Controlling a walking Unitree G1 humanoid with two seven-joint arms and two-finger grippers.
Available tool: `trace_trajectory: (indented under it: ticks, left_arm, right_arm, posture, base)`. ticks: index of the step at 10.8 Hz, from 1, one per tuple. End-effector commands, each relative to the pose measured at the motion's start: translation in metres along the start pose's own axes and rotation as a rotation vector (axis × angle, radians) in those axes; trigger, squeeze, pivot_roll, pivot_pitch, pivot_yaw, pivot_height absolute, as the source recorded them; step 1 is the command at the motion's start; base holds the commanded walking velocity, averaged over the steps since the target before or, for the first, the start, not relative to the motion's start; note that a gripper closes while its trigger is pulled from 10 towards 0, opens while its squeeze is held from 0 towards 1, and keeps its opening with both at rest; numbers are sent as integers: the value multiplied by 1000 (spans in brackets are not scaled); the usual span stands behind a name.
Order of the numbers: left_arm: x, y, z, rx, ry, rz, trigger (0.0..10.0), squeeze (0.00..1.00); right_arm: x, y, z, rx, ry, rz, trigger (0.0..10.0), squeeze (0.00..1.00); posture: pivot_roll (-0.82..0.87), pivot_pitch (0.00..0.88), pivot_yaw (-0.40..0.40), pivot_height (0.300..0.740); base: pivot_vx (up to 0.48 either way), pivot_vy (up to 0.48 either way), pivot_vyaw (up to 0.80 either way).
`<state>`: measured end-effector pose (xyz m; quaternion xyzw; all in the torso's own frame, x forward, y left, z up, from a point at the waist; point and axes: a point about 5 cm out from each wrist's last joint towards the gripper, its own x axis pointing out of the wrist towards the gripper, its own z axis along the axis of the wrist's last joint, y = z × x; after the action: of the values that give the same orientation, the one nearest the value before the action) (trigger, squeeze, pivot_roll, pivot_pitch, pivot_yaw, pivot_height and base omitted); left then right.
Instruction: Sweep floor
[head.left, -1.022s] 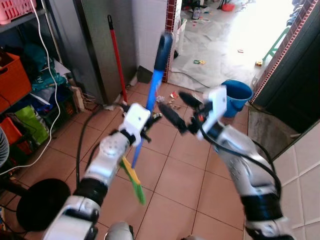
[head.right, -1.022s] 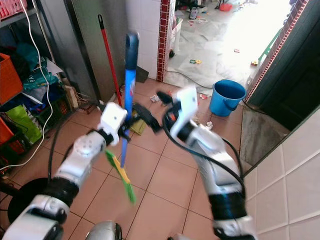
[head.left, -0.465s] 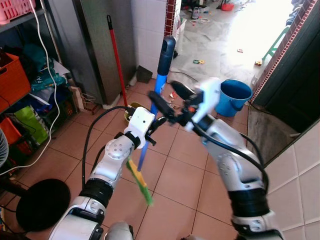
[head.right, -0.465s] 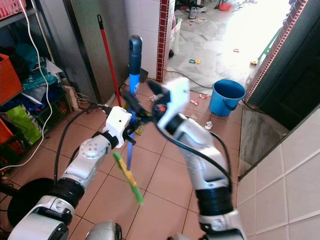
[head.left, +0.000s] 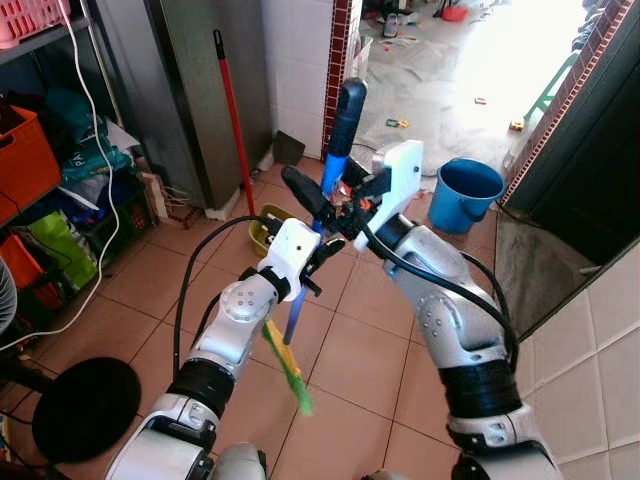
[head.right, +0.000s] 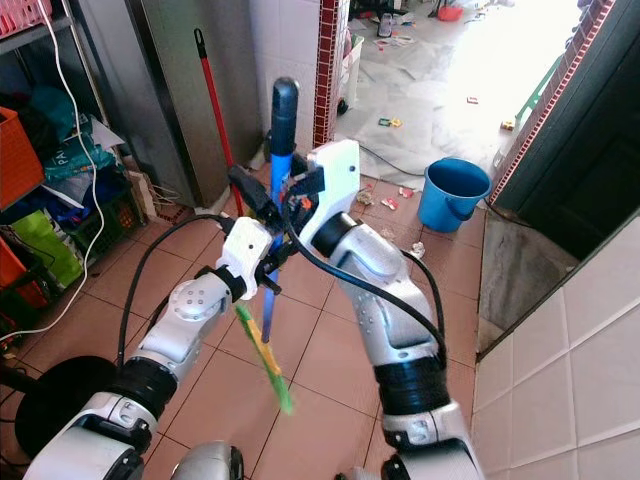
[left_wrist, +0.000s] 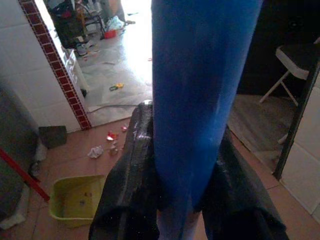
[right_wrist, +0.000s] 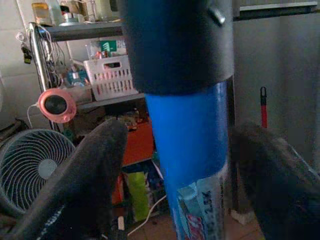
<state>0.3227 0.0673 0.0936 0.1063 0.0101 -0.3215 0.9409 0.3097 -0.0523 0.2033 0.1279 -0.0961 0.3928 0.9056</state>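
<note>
One broom with a blue handle (head.left: 318, 205) stands almost upright in front of the robot, held off the terracotta tile floor (head.left: 350, 350). Its green bristle head (head.left: 288, 368) hangs low and tilted, blurred at the tip and partly covered by the left arm.

The left gripper (head.left: 318, 250) is clamped on the lower blue part of the handle; in the left wrist view its two black fingers (left_wrist: 130, 190) press against both sides of the pole, and their tips are in view beside it.

The right gripper (head.left: 325, 195) sits higher on the same handle, just below the dark grip cap (head.left: 349, 102). In the right wrist view its two fingers (right_wrist: 90, 170) stand apart on either side of the pole with gaps showing, so they straddle it without squeezing. A label on the pole there is too blurred to read.

Beyond the arms, one yellow-green basin (head.left: 262, 226) lies on the floor, mostly hidden behind the left gripper. A few small scraps of litter (left_wrist: 107, 145) lie on the tiles near it; their kind cannot be made out. One red-handled mop or broom (head.left: 233, 115) leans against the grey wall, its lower end hidden. One blue bucket (head.left: 468, 193) stands to the right by the doorway. On the left, shelves (head.left: 40, 150) hold cluttered items, cut off by the frame, including an orange crate (head.left: 25, 155). Farther off, the bright area past the doorway is washed out.
</note>
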Motion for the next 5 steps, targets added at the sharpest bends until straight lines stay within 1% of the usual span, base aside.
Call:
trace_trajectory:
  ticks: [1,5]
  left_arm:
    - [5,2,12,38,-48,-7,0,0]
    - [4,4,11,42,-46,12,0,0]
  right_arm:
    - [3,-1,2,-9,-8,-7,0,0]
    - [2,-8,3,-9,-14,-41,0,0]
  posture:
    - [8,0,-24,740]
    - [6,0,-28,740]
  base:
    - [0,0,0]
    - [0,0,0]
